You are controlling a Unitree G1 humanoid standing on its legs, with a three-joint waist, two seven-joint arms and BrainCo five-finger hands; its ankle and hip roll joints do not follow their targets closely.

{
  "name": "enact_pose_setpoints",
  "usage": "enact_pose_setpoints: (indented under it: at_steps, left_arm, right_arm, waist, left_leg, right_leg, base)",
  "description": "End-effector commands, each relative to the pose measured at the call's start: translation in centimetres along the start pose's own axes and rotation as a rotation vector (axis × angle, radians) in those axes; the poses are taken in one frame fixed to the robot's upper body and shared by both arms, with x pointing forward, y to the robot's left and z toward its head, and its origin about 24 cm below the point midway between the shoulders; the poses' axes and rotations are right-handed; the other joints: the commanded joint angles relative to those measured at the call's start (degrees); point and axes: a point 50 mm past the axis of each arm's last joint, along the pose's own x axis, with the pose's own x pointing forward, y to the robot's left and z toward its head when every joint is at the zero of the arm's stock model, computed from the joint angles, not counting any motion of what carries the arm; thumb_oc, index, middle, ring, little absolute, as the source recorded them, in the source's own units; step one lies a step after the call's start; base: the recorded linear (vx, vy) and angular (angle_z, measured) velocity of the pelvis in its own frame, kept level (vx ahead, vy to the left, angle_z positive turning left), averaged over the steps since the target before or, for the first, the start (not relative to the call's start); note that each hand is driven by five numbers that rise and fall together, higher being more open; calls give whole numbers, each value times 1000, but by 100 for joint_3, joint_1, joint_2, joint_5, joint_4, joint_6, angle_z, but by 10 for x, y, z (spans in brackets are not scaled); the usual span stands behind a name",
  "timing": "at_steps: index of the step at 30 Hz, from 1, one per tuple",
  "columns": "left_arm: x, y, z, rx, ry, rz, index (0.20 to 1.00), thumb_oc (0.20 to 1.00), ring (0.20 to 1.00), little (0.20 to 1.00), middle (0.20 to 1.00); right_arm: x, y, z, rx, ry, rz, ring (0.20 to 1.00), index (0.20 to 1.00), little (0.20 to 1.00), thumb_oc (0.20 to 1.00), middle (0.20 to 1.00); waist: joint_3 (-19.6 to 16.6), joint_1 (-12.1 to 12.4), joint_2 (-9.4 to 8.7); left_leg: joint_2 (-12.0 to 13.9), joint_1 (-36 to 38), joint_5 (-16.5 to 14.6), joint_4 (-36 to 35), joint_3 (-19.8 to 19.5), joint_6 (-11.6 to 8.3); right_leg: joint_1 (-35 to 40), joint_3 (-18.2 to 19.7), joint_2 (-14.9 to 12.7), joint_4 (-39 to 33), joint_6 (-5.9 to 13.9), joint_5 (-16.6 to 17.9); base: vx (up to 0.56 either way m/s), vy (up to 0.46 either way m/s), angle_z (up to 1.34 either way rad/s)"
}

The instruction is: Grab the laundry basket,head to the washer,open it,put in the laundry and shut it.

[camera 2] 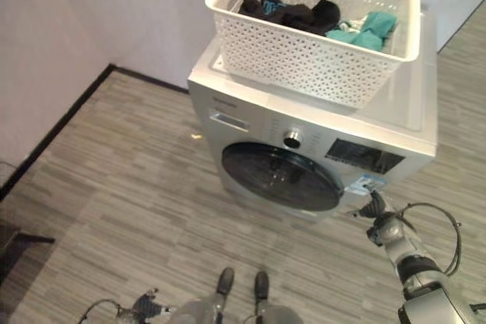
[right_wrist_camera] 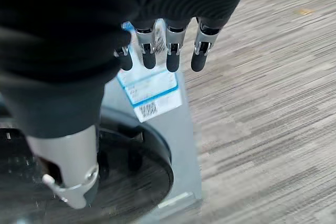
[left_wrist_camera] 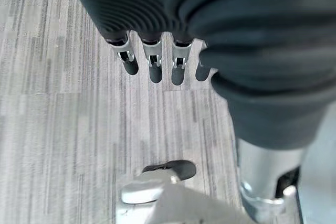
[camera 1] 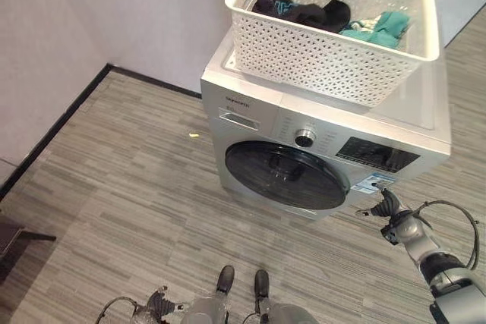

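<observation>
A silver front-loading washer (camera 1: 250,123) stands on the floor before me, its round dark door (camera 1: 285,176) closed. On its lid sits a white perforated laundry basket (camera 1: 319,58) holding black clothes (camera 1: 304,11) and teal clothes (camera 1: 377,26). My right hand (camera 1: 391,210) hovers by the washer's lower right front corner, close to the blue-edged sticker (right_wrist_camera: 149,90), with its fingers (right_wrist_camera: 168,53) straight and holding nothing. The door's rim (right_wrist_camera: 157,153) lies just under that hand. My left hand (camera 1: 161,305) hangs low at my side over the floor, its fingers (left_wrist_camera: 155,64) straight and holding nothing.
Grey plank floor (camera 1: 121,187) spreads to the left of the washer. A pale wall with a black baseboard (camera 1: 61,123) runs along the left and behind the washer. A dark object (camera 1: 15,237) sits at the left edge. A small yellow scrap (camera 1: 194,134) lies near the washer.
</observation>
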Motion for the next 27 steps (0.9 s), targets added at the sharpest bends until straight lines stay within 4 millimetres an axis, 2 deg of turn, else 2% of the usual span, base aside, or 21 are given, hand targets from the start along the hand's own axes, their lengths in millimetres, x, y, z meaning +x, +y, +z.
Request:
enact_pose_setpoints:
  at_steps: [1, 3, 7, 9, 14, 16, 17, 18, 21, 25, 27]
  left_arm:
    - [4, 1, 17, 32, -35, 23, 1000, 1000, 1000, 1000, 1000]
    - [5, 1, 23, 11, -52, 24, 1000, 1000, 1000, 1000, 1000]
    - [5, -2, 25, -1, -65, 19, 1000, 1000, 1000, 1000, 1000]
    - [4, -6, 21, 1, -55, 6, 1000, 1000, 1000, 1000, 1000]
    - [2, -8, 13, 11, -38, 1, 1000, 1000, 1000, 1000, 1000]
    - [2, -8, 13, 10, -37, 1, 1000, 1000, 1000, 1000, 1000]
    - [2, -10, 15, 2, -43, -2, 1000, 1000, 1000, 1000, 1000]
    - [2, -10, 16, 1, -45, 1, 1000, 1000, 1000, 1000, 1000]
    - [3, -9, 18, -2, -49, 4, 1000, 1000, 1000, 1000, 1000]
    - [3, -10, 21, 18, -65, -5, 1000, 1000, 1000, 1000, 1000]
    - [2, -11, 20, 18, -68, -9, 1000, 1000, 1000, 1000, 1000]
  right_arm:
    - [3, -20, 3, -17, -16, -56, 1000, 1000, 1000, 1000, 1000]
    - [7, -20, 10, 114, -20, -56, 1000, 1000, 1000, 1000, 1000]
    - [12, -31, 18, 98, -19, -76, 1000, 1000, 1000, 1000, 1000]
    - [16, -38, 29, 93, -38, -91, 1000, 1000, 1000, 1000, 1000]
    - [20, -29, 56, 27, -117, -50, 1000, 1000, 1000, 1000, 1000]
    - [21, -22, 64, 5, -137, -25, 1000, 1000, 1000, 1000, 1000]
    - [21, -9, 83, -13, -194, 14, 1000, 1000, 1000, 1000, 1000]
    - [19, -1, 89, -16, -218, 40, 1000, 1000, 1000, 1000, 1000]
    - [18, 10, 92, -11, -232, 83, 1000, 1000, 1000, 1000, 1000]
    - [10, 45, 102, -73, -285, 228, 1000, 1000, 1000, 1000, 1000]
    - [1, 71, 111, -100, -338, 309, 1000, 1000, 1000, 1000, 1000]
  waist:
    - [26, 77, -102]
    - [91, 125, -78]
    - [150, 213, -17]
    - [168, 299, 44]
    - [208, 350, 135]
    - [232, 374, 171]
    - [246, 397, 202]
    - [257, 399, 211]
    - [265, 392, 223]
    - [248, 417, 232]
    - [223, 436, 210]
  left_leg:
    - [22, -132, -42, -72, -20, 109]
    - [10, -231, -1, -76, -55, 108]
    - [-8, -320, 29, -76, -77, 111]
    - [-11, -350, 41, -75, -49, 117]
    - [-15, -385, 53, -76, -16, 120]
    - [-19, -405, 65, -76, -20, 121]
    - [-30, -425, 78, -76, -26, 123]
    - [-29, -432, 83, -76, -22, 122]
    - [-27, -420, 84, -76, -20, 119]
    - [-43, -373, 86, -76, -42, 118]
    - [-51, -332, 73, -76, -43, 119]
  right_leg:
    - [66, 14, -142, 43, 472, -323]
    - [-40, 2, -159, 43, 483, -285]
    - [-130, 20, -185, 43, 503, -236]
    - [-179, 80, -193, 43, 519, -200]
    - [-236, 147, -197, 43, 508, -192]
    - [-256, 151, -204, 43, 508, -185]
    - [-274, 150, -213, 43, 511, -177]
    - [-277, 152, -219, 43, 510, -176]
    - [-258, 157, -223, 43, 511, -179]
    - [-186, 128, -236, 43, 506, -207]
    - [-124, 94, -247, 43, 500, -230]
  base:
    - [-30, -25, 13]
    - [-24, -17, 9]
    - [0, 0, 0]
    - [0, 0, 0]
    - [0, 0, 0]
    - [-29, 15, -3]
    - [-36, 18, -4]
    - [-27, 14, -5]
    - [-5, 2, -1]
    - [-9, 2, -2]
    - [0, 0, 0]
